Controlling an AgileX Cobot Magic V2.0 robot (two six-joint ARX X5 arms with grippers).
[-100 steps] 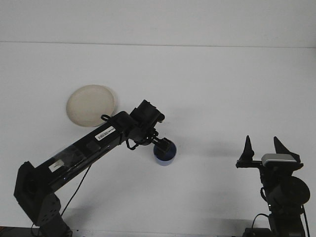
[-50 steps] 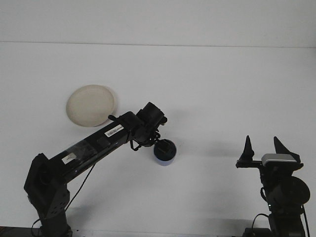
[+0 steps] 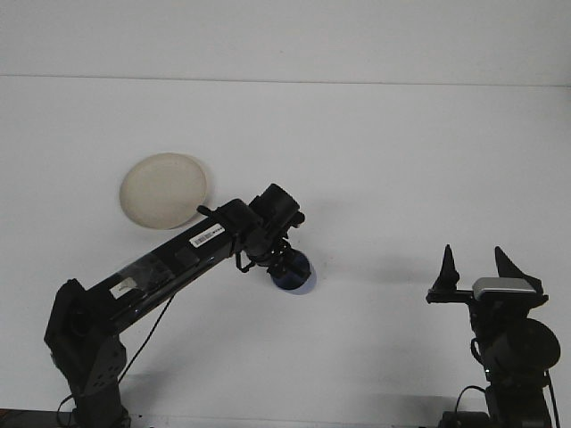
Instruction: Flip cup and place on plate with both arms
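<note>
A dark blue cup (image 3: 295,273) hangs at the end of my left arm near the middle of the table, just above the white surface. My left gripper (image 3: 287,262) is shut on the cup, and its fingers are mostly hidden behind the wrist and the cup. A beige round plate (image 3: 163,190) lies flat to the upper left, apart from the cup and partly behind the arm. My right gripper (image 3: 472,262) stands open at the lower right, its two black fingers pointing up with nothing between them.
The white table ends at a pale wall along the back (image 3: 285,78). My left arm's black links (image 3: 161,267) stretch diagonally from the lower left toward the centre.
The left wrist has turned and come down slightly, and the cup has rotated with it, showing more of its blue side. The right arm has not moved.
</note>
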